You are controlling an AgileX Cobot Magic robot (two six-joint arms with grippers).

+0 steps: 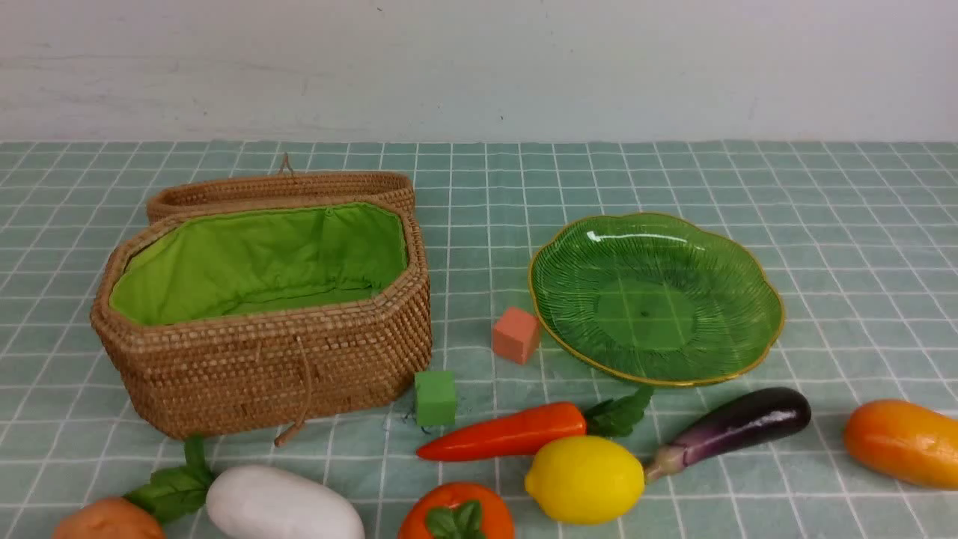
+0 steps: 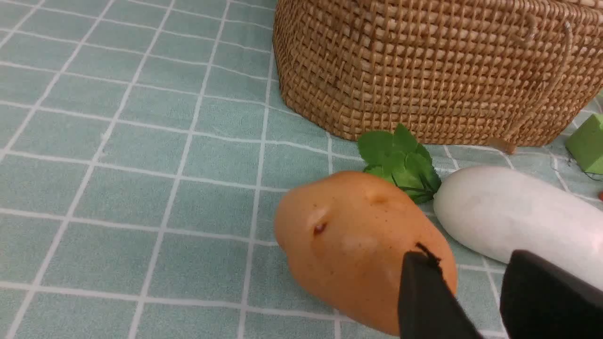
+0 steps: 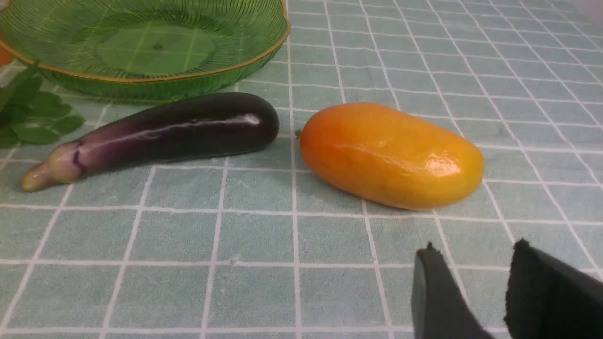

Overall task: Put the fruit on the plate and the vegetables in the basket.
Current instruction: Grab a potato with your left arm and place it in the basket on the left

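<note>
The open wicker basket [image 1: 262, 367] stands left and the green glass plate [image 1: 651, 299] right, both empty. Along the front lie the potato [image 1: 108, 522], radish [image 1: 284, 505], orange-red fruit [image 1: 456, 513], carrot [image 1: 509, 433], lemon [image 1: 585, 479], eggplant [image 1: 737, 425] and mango [image 1: 902, 442]. Neither gripper shows in the front view. My left gripper [image 2: 468, 256] is open and empty, just short of the potato [image 2: 348, 245] and radish [image 2: 509, 216]. My right gripper [image 3: 473, 248] is open and empty, a little short of the mango [image 3: 391, 155], with the eggplant [image 3: 179, 127] beside it.
A green cube [image 1: 435, 397] lies at the basket's front corner and a salmon cube [image 1: 516, 335] by the plate's left rim. The basket lid [image 1: 284, 187] hangs open behind it. A white wall closes the back of the checked tablecloth.
</note>
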